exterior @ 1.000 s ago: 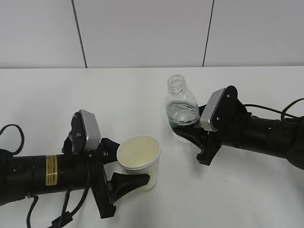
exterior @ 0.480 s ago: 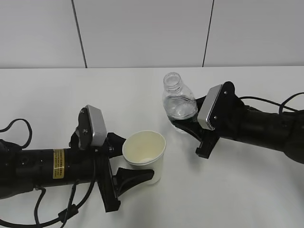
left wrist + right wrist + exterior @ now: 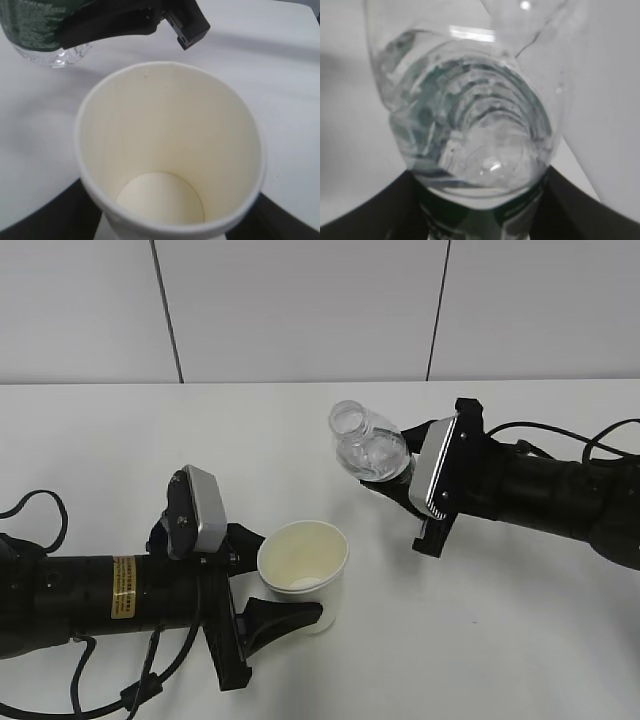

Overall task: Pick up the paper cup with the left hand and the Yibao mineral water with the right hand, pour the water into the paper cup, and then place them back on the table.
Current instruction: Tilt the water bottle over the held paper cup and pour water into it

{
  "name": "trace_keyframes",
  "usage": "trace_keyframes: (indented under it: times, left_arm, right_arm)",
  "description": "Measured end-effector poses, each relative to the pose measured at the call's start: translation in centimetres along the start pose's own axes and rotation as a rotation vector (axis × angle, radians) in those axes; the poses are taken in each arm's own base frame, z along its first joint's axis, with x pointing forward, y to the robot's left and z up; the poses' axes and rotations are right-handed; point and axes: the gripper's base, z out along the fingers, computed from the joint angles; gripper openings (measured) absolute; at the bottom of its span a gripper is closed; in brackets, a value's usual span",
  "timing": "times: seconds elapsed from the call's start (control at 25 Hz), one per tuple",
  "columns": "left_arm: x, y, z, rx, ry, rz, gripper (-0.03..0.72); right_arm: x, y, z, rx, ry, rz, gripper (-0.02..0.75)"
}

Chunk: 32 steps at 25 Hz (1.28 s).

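Note:
The cream-white paper cup (image 3: 303, 570) sits between the black fingers of my left hand (image 3: 285, 605), which is shut on it; its inside looks empty in the left wrist view (image 3: 170, 165). My right hand (image 3: 395, 480) is shut on the Yibao mineral water bottle (image 3: 368, 452) around its green label and holds it off the white table (image 3: 300, 430), tilted with its open neck pointing left, up and right of the cup. The bottle fills the right wrist view (image 3: 475, 125), and its green-labelled base shows in the left wrist view (image 3: 40, 30).
Black cables trail from the right arm (image 3: 560, 495) at the right edge and from the left arm (image 3: 90, 590) at the lower left. A pale panelled wall (image 3: 300, 310) stands behind the table's far edge.
My right hand has lifted the bottle and tilted its neck leftward toward the cup. My left hand with the cup has shifted a little to the right and forward.

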Motion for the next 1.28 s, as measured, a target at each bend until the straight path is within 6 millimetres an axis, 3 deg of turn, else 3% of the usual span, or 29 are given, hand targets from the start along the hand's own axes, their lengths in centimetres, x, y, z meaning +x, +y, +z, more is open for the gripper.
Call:
trace_keyframes:
  times: [0.64,1.28]
  left_arm:
    - [0.0,0.0,0.0,0.0,0.0,0.0,0.472]
    - [0.01,-0.03,0.0,0.003,0.001,0.004,0.471]
  right_arm:
    - [0.04,-0.1,0.0,0.011,0.006,-0.256,0.361]
    - [0.13,-0.32,-0.01,0.031,0.021,-0.381,0.361]
